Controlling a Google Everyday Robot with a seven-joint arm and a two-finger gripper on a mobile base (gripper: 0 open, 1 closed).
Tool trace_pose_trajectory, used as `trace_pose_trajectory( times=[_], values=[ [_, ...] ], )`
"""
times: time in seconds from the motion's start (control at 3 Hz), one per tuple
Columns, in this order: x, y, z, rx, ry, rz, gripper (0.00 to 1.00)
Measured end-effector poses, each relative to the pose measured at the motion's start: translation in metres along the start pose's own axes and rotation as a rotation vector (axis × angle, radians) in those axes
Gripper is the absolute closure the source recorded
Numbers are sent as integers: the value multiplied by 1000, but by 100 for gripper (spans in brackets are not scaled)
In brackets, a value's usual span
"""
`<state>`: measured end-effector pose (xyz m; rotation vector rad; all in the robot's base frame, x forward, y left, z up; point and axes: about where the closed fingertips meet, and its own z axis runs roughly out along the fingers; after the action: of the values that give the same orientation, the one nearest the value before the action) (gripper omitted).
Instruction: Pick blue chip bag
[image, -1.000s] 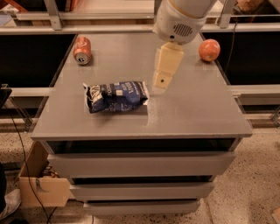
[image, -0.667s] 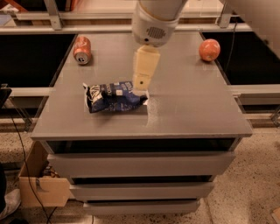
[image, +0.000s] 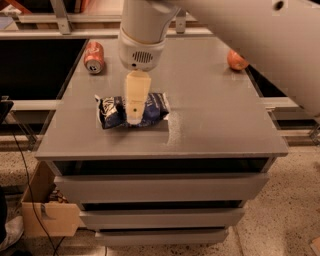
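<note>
The blue chip bag (image: 116, 110) lies flat on the grey cabinet top (image: 215, 115), left of centre near the front edge. It is dark navy with white lettering and patches. My gripper (image: 135, 119) hangs down at a slight tilt from the white arm, directly over the middle of the bag, its cream fingers (image: 136, 95) covering the bag's centre. I cannot tell whether the tips touch the bag.
An orange soda can (image: 94, 56) lies on its side at the back left of the top. An orange-red fruit (image: 237, 60) sits at the back right. A cardboard box (image: 47, 212) stands on the floor at the left. Drawers run below the top.
My gripper has moved left from beside the bag's right end to directly over the bag's middle. The bag, the can and the fruit have not moved.
</note>
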<state>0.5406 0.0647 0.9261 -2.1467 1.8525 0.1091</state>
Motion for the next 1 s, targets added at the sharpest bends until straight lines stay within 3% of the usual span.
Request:
trace_pose_trajectory(
  times=[0.67,1.0],
  values=[
    [-9,0,47,-70,-1,-25,0],
    [-7,1,62,-97,-10,-19,18]
  ],
)
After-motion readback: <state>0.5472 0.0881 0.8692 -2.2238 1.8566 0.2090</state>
